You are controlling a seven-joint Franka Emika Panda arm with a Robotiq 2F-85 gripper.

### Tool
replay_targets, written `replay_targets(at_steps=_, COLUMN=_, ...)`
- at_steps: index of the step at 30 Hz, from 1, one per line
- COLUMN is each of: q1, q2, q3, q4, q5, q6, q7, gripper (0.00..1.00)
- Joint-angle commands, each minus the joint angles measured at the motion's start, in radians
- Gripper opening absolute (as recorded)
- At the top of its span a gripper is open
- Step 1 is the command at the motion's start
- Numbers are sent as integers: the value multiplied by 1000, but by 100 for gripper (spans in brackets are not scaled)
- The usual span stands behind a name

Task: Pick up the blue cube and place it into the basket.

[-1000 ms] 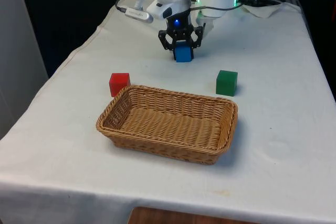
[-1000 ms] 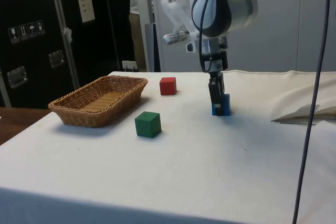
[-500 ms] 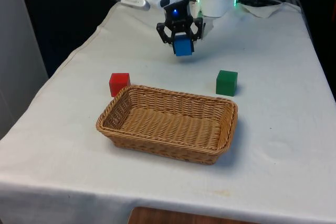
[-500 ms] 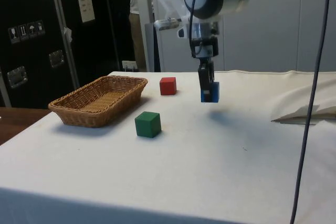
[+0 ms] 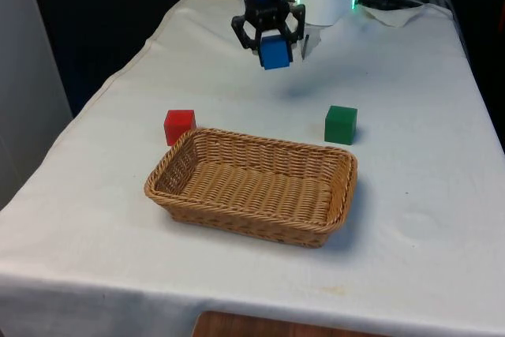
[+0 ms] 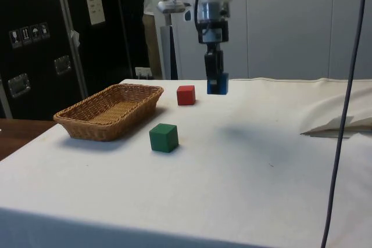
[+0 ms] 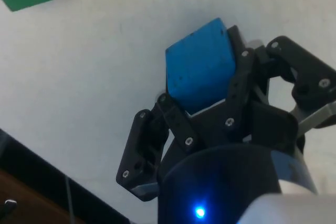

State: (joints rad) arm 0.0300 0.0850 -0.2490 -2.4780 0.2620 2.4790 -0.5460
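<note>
Between our jaws sits the blue cube (image 5: 274,52), clamped by two opposite faces with the black fingers (image 7: 239,85) pressed flat against them, so our gripper (image 5: 271,39) carries its weight with no support from below. We hold it high above the white cloth (image 5: 410,108), well clear of everything on the table, and we judge that height is meant to let it pass over the basket's raised rim without catching. From the wrist the cube looks matte and hard, with crisp edges and a few dark specks on its upper face, and it sits slightly skewed between the fingers, one corner pointing outward past their tips. We would guess a firm, light block like this stays put under a squeeze on flat sides, though the skew means it could land on an edge when let go. Below the jaws and off to one side stands the green cube (image 5: 341,124), the same plain boxy shape, and on the other side the red cube (image 5: 179,126), which rests just beside a corner of the basket (image 5: 237,209). That basket is a shallow rectangular tray of woven tan wicker with a thick braided rim and sloping walls, lying well apart from our jaws, so the carry across is not yet done.
</note>
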Motion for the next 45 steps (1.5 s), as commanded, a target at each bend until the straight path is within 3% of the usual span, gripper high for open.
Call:
replay_targets(at_steps=1, q1=1, q2=-5, q3=-3, q4=14, q5=-25, q6=-20, q7=22, gripper=1)
replay_targets(at_steps=10, q1=1, q2=-22, q3=0, q4=73, q5=-24, q6=-75, q7=25, gripper=1)
replay_targets(at_steps=18, q1=2, q2=-18, q3=10, q4=104, q5=-13, q6=-77, q7=10, gripper=1)
replay_targets(at_steps=26, q1=2, q2=19, q3=20, q4=154, q5=-8, q6=-75, q7=1, gripper=1)
replay_targets(at_steps=34, q1=0, q2=95, q3=31, q4=255, q5=19, q6=-83, q7=-18, gripper=1)
replay_targets(at_steps=35, q1=2, q2=85, q3=28, q4=242, q5=7, q6=-76, q7=-10, gripper=1)
replay_targets(at_steps=40, q1=-2, q2=140, q3=34, q4=324, q5=29, q6=-95, q7=-22, gripper=1)
replay_targets(at_steps=43, q1=2, q2=150, q3=29, q4=335, q5=22, q6=-87, q7=-17, gripper=1)
replay_targets(at_steps=45, q1=-2, q2=165, q3=35, q4=367, q5=46, q6=-97, q7=-36, gripper=1)
